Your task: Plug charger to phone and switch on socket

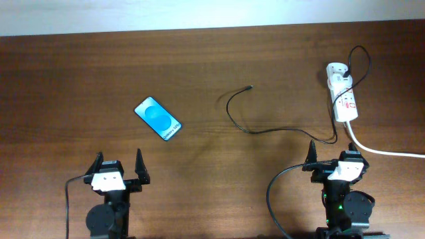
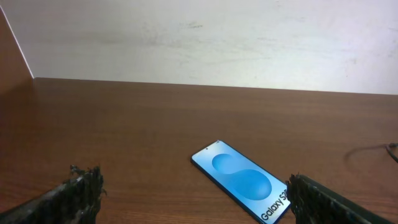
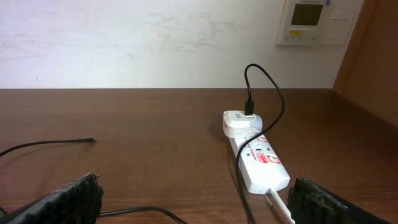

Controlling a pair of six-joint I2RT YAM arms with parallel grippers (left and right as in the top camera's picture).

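The phone's near corner is hidden behind a finger of the left gripper, which cuts the printed name short after "Galaxy S2". The socket's switch is too small to read — on or off cannot be told. Its thick white cord runs off the overhead view's right edge. The charger's tip is too small to tell its connector type. A wall panel is cropped by the top edge — its display is unreadable.

Blue phone, black charger, white socket (red markings).
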